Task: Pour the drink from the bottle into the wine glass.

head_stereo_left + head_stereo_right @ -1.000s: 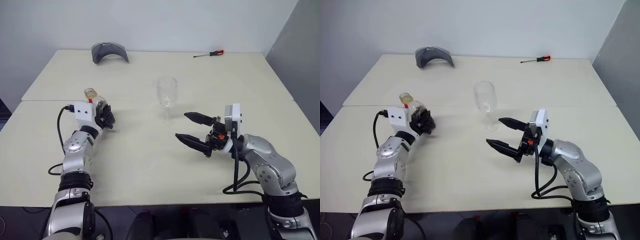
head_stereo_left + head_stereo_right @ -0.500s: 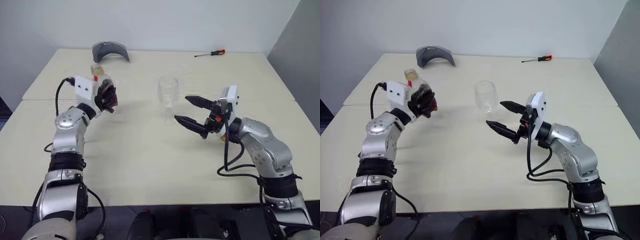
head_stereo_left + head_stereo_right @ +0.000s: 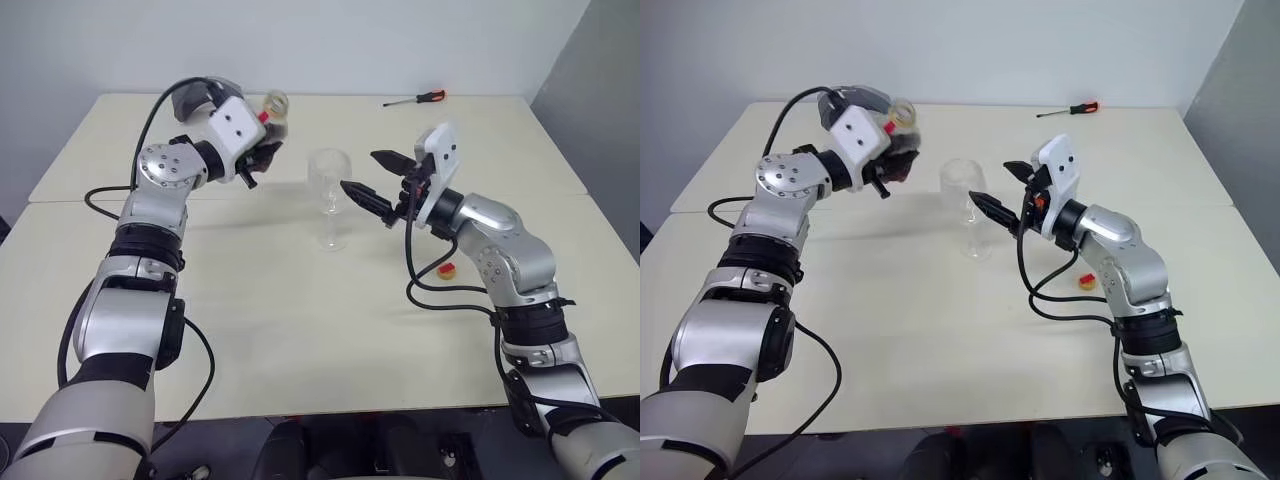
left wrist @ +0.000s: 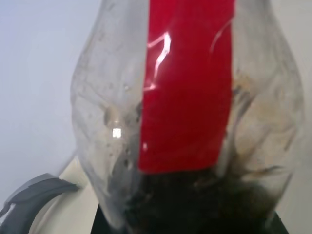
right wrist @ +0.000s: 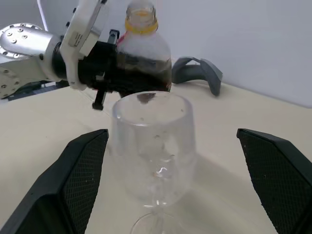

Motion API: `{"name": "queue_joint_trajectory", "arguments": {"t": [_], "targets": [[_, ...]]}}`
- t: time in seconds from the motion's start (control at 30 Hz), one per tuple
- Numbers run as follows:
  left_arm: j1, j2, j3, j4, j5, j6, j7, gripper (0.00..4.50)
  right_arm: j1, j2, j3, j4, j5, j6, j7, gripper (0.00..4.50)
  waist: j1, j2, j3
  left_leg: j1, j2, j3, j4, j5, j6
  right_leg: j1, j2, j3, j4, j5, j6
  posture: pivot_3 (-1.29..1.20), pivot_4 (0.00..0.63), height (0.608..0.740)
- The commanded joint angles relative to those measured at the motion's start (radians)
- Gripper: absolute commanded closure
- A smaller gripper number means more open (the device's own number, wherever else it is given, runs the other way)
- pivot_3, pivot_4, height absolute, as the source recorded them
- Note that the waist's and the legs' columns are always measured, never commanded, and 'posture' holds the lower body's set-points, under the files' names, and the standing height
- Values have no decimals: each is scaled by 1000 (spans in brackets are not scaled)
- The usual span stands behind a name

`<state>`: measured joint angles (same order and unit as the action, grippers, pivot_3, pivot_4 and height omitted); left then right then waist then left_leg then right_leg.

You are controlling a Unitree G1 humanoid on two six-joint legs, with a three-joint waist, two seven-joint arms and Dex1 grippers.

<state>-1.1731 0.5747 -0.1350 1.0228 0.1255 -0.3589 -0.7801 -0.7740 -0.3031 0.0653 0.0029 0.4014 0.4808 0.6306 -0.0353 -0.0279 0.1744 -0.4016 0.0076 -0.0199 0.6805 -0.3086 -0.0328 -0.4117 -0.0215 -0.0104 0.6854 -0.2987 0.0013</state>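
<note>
The wine glass (image 3: 328, 186) stands empty and upright at the middle of the table. My left gripper (image 3: 257, 154) is shut on the bottle (image 3: 267, 128), held well above the table just left of the glass. The bottle's mouth is uncapped, with a yellow ring. A red label (image 4: 187, 83) runs down the bottle, and the dark drink (image 5: 141, 73) sits in its lower part. My right gripper (image 3: 361, 172) is open close to the right of the glass bowl. Its fingers (image 5: 73, 185) flank the glass (image 5: 153, 141) in the right wrist view without gripping it.
A small yellow and red cap (image 3: 447, 270) lies on the table under my right forearm. A red-handled screwdriver (image 3: 415, 98) lies at the far right edge. A grey curved object (image 5: 197, 70) sits at the far left, behind the left arm.
My left arm lifted the bottle off the table and carried it right, up beside the glass. My right gripper, still open, moved forward and up to the glass bowl.
</note>
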Motion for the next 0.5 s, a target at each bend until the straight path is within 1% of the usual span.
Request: {"name": "queue_joint_trajectory", "arguments": {"t": [0.03,0.2,0.5], "targets": [[-77,23,-21,40,44,-118,-17,3525,-44,8,-7,3,-20,-44,4,0,0,0,0,0,0,0,0,0,0,0,0,0,0,0,0,0,150,740],[-125,21,-26,121,79,-175,5,3525,-59,26,-7,23,-33,-55,8,0,1,0,0,0,0,1,1,0,0,-1,0,0,3,0,0,0,150,740],[-178,42,-58,185,172,-265,55,3525,-50,30,0,15,-44,-51,21,0,2,0,0,0,0,1,5,0,1,-3,0,1,13,0,0,0,150,740]]}}
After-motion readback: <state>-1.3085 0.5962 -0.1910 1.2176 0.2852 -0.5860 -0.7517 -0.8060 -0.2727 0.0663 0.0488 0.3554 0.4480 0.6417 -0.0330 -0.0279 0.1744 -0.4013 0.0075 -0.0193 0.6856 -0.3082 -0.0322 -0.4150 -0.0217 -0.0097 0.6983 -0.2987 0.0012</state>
